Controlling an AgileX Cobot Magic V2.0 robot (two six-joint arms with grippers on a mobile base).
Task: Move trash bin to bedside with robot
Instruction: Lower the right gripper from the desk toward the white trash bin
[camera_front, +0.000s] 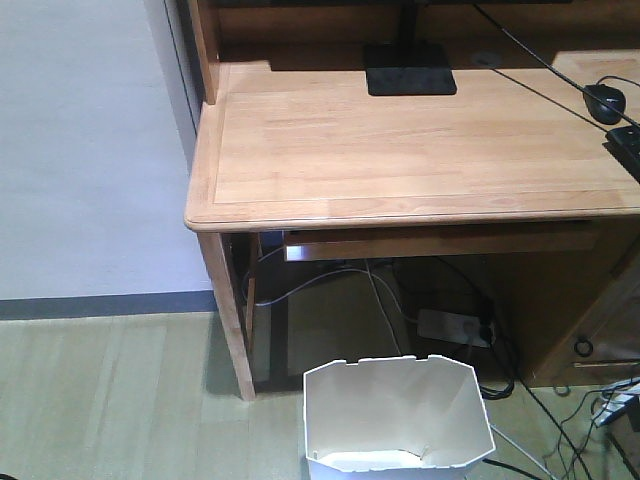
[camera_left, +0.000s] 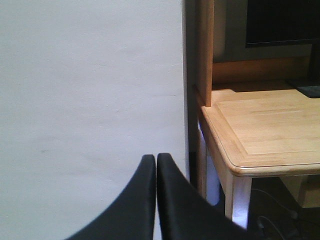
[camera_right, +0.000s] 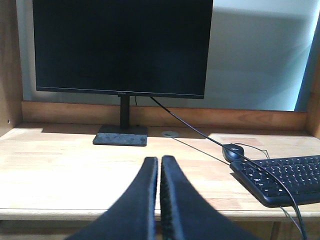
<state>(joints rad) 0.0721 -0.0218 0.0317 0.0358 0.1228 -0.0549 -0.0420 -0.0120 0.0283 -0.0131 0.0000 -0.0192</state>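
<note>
The white trash bin (camera_front: 398, 415) stands upright on the floor at the bottom of the front view, just before the wooden desk (camera_front: 400, 150), open and cream inside. Neither arm shows in that view. My left gripper (camera_left: 156, 158) is shut with nothing in it, raised in front of a white wall to the left of the desk corner (camera_left: 240, 165). My right gripper (camera_right: 160, 159) is also shut and holds nothing, hovering at desk height facing the monitor (camera_right: 122, 47). The bedside is out of view.
On the desk are a monitor stand (camera_front: 408, 70), a black mouse (camera_front: 605, 100) and a keyboard (camera_right: 282, 179). A power strip (camera_front: 455, 326) and several cables lie under the desk. The desk leg (camera_front: 228, 310) stands left of the bin.
</note>
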